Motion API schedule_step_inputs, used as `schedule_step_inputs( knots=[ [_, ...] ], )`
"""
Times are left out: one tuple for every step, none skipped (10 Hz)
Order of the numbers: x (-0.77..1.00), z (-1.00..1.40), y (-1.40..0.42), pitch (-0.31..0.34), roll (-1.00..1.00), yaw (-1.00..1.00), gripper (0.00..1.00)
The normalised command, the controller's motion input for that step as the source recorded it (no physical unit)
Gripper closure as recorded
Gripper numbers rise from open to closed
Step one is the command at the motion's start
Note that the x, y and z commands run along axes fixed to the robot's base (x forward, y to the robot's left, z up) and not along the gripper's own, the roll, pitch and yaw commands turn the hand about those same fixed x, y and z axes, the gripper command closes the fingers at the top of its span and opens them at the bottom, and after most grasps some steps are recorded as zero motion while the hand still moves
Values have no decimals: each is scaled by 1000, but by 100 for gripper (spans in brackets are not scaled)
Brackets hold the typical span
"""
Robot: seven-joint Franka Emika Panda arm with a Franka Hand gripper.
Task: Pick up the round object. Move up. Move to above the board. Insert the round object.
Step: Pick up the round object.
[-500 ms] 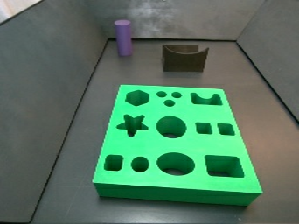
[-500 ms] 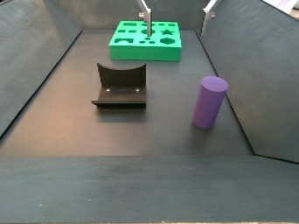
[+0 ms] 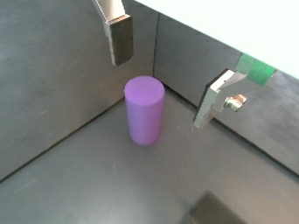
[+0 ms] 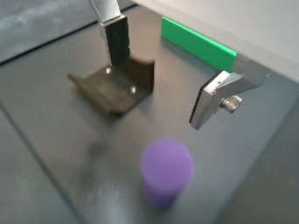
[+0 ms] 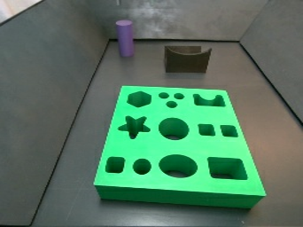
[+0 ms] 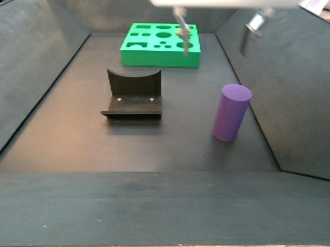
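Slim matte purple cylinder peg (image 6: 231, 112) upright near the grey side wall, open two-finger gripper (image 3: 163, 74) above it holding nothing, dark brown notched block (image 6: 131, 94) beside, bright green slab with cut-outs (image 5: 175, 143) well apart — a side view lacks the gripper, the peg blurred in a wrist view (image 4: 167, 171).

- The gripper (image 3: 166, 77) hangs in the air with its jaws spread wide and nothing between them.
- In both wrist views its two fingers (image 4: 114, 42) show as flat silver plates with dark pads, set well apart.
- In a side view only the fingertips (image 6: 187, 37) reach in from the upper edge.
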Motion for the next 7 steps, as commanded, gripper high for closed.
schedule_step_inputs(
  knots=[
    [-269, -506, 371, -229, -71, 11, 0],
    [-280, -529, 269, -241, -44, 0, 0],
    [-134, -560, 171, -210, -36, 0, 0],
    [-40, -640, 100, -206, -40, 0, 0],
    [-43, -683, 66, -196, 0, 0, 0],
    [0, -683, 43, -147, 0, 0, 0],
    [0, -740, 17, -147, 0, 0, 0]
  ],
)
